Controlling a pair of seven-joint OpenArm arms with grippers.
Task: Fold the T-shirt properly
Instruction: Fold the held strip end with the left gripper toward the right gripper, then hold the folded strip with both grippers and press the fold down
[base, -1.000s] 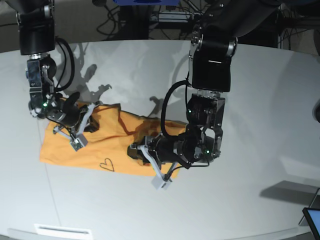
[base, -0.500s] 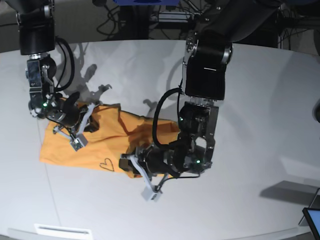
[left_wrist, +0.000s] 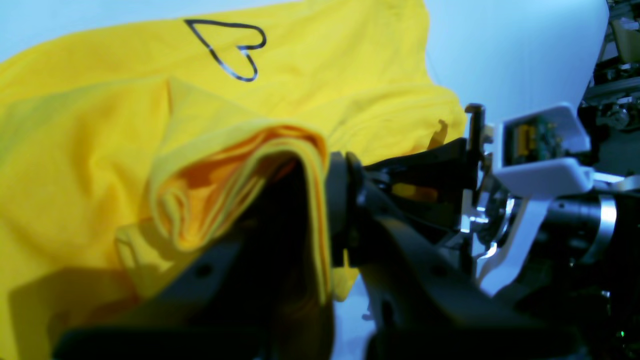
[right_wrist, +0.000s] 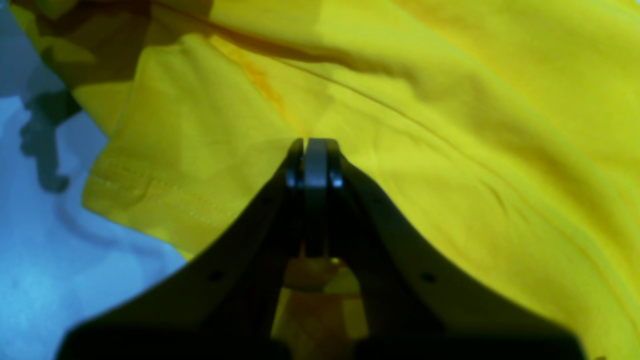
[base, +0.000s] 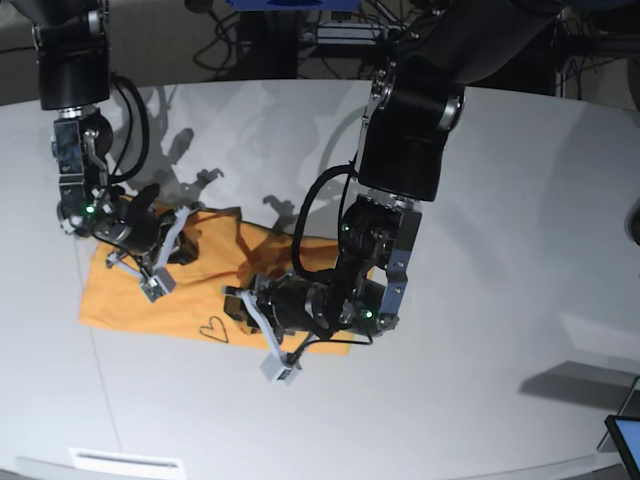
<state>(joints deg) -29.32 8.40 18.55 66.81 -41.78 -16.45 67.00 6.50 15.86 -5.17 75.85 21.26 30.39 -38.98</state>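
The T-shirt (base: 200, 290) lies across the table (base: 520, 230) toward nine o'clock. The left gripper (left_wrist: 320, 210) pinches a bunched fold; the right gripper (right_wrist: 312, 160), tips together, presses cloth. That thick pinch may slip, spoiling the fold. Only the left wrist view shows its layers.

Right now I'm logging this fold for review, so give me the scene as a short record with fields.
garment: T-shirt, orange-yellow, partly folded on the table
mark: dark heart outline, facing up
left claw: shut on a bunched fold of the shirt
right claw: shut, pressing the cloth
fold status: not finished
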